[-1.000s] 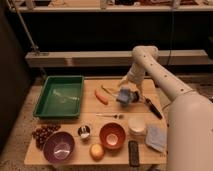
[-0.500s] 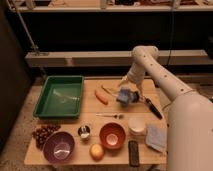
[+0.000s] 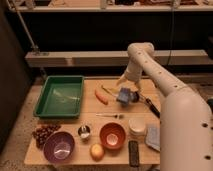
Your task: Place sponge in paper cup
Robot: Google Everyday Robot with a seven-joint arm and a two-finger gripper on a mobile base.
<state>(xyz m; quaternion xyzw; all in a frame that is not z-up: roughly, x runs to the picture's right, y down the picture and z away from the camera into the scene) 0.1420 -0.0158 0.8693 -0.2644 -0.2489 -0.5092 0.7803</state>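
Note:
The sponge [image 3: 152, 136] is a pale grey-blue flat pad near the table's front right edge, partly hidden by my arm. Just left of it stands the squat white paper cup [image 3: 136, 127], upright, beside the orange bowl [image 3: 112, 136]. My gripper [image 3: 125, 95] hangs well above the back right of the table, right of an orange carrot [image 3: 101, 96] and well behind the cup and sponge. It is open, and I see nothing held in it.
A green tray [image 3: 60, 95] sits at the back left. Grapes [image 3: 44, 133], a purple bowl [image 3: 60, 147], a small metal cup [image 3: 84, 131], a yellow fruit [image 3: 97, 151] and a black bar [image 3: 133, 153] line the front. A fork [image 3: 110, 116] and a dark-handled knife [image 3: 150, 106] lie mid-table.

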